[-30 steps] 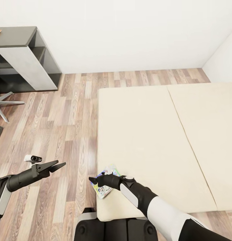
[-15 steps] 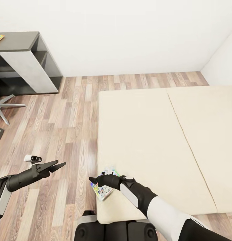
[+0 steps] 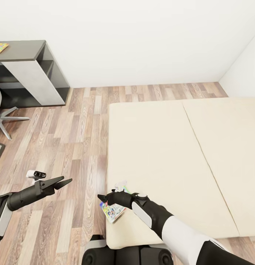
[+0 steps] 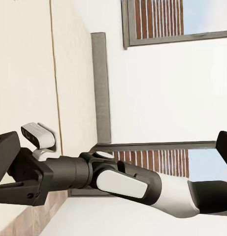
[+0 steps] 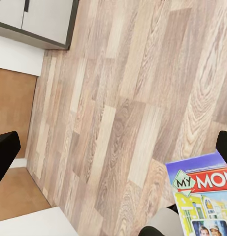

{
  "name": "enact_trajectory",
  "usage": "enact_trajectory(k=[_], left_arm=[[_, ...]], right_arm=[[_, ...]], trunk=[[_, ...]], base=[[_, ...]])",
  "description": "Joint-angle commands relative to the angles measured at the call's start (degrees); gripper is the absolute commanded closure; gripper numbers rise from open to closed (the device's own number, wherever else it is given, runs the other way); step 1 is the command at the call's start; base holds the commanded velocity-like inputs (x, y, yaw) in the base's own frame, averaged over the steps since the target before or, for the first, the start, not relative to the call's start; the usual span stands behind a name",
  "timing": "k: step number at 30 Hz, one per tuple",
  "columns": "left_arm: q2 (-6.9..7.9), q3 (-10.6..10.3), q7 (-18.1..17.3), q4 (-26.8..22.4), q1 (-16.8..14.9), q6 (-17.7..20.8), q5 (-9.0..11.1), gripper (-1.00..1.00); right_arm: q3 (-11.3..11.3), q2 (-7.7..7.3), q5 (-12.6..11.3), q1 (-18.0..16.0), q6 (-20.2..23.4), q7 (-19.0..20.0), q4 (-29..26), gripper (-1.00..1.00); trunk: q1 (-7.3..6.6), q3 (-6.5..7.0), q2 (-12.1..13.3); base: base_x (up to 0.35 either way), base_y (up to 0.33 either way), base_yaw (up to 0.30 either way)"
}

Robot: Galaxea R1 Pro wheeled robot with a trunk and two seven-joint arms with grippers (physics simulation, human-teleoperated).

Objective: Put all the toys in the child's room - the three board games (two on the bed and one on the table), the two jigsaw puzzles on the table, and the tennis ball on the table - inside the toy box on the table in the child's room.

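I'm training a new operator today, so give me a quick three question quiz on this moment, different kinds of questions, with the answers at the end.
1. True or false: the right gripper holds a board game.
2. Multiple choice: the game below the right gripper lies on A) the middle of the bed, B) the bed's near left corner, C) the desk.
3. Fill in: the left gripper is ____ and holds nothing.

Key: 1 false. 2 B. 3 open.
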Motion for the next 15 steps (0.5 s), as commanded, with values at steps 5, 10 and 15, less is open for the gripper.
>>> enact_trajectory(k=[5, 10, 15], left_arm=[[0.04, 0.02, -0.24, -0.02, -0.01, 0.61, -0.04, -1.0], [0.07, 0.04, -0.24, -0.02, -0.01, 0.61, -0.04, -1.0], [0.08, 0.06, -0.24, -0.02, -0.01, 0.61, -0.04, -1.0]], right_arm=[[0.19, 0.0, -0.52, -0.06, 0.24, -0.04, 0.02, -1.0], [0.19, 0.0, -0.51, -0.06, 0.21, 0.0, 0.02, -1.0], [0.21, 0.0, -0.52, -0.06, 0.2, 0.0, 0.02, -1.0]], trunk=[[0.03, 0.4, -0.09], [0.03, 0.87, -0.09], [0.03, 1.33, -0.09]], base=[[0.0, 0.0, 0.0], [0.0, 0.0, 0.0], [0.0, 0.0, 0.0]])
